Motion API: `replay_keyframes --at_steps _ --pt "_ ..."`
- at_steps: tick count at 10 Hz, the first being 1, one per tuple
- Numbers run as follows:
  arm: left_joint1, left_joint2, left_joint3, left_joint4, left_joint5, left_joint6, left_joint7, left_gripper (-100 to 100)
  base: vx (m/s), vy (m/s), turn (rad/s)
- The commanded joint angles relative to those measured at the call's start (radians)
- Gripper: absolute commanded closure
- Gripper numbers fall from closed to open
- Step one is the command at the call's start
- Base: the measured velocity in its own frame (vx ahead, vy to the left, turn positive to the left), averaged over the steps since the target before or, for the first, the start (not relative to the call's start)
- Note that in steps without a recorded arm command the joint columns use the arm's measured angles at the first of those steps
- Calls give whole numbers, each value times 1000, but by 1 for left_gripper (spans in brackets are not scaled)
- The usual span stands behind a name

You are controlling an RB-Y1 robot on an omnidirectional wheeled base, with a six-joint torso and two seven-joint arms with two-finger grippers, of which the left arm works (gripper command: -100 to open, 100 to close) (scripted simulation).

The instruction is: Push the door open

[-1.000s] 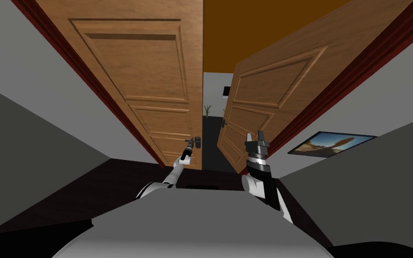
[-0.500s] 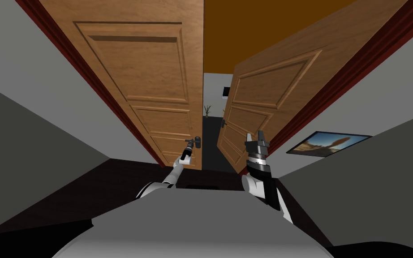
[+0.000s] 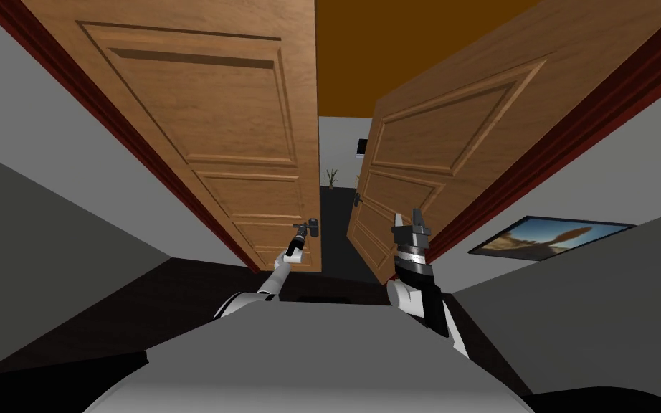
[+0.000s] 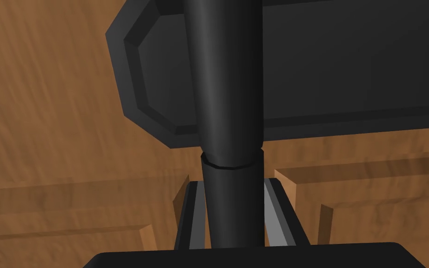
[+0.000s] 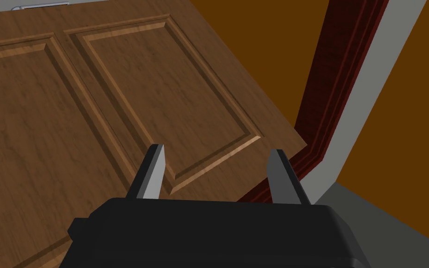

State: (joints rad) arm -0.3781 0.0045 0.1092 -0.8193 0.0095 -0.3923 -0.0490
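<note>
You had the left gripper [image 4: 232, 188] clamped on the handle [image 4: 230, 93] of the left door [image 3: 236, 143]. In the left wrist view both fingers [image 4: 274, 209] pressed the sides of the dark lever, and its plate [image 4: 348, 70] lay flat on the wood just behind. That door stood about in line with the dark red frame [image 3: 573, 136]. The right door [image 3: 436, 143] was swung partly away from you, which left a narrow gap between the two. The right gripper [image 3: 409, 221] hung in front of the right door's lower panels, apart from the wood as far as I could tell. Its fingers were spread wide and held nothing.

I'd judge you were at the push itself on the left door, with the grip made and the door hardly swung. The views didn't show whether the lever was turned enough to free the latch.

The next move called for driving the left hand forward while the wrist followed the door's arc about its hinge side, so the fingers wouldn't slide off the lever. It likely also wanted the base eased forward, since that arm looked well stretched. The right hand needed to stay off the right door's edge.
</note>
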Motion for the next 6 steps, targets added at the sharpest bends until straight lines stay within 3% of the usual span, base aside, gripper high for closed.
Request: replay_keyframes --at_steps 1,6 --pt "-5 19 25 2 5 -12 -10 100 207 -104 48" --pt "-3 45 76 -2 17 -9 -27 100 165 -78 56"
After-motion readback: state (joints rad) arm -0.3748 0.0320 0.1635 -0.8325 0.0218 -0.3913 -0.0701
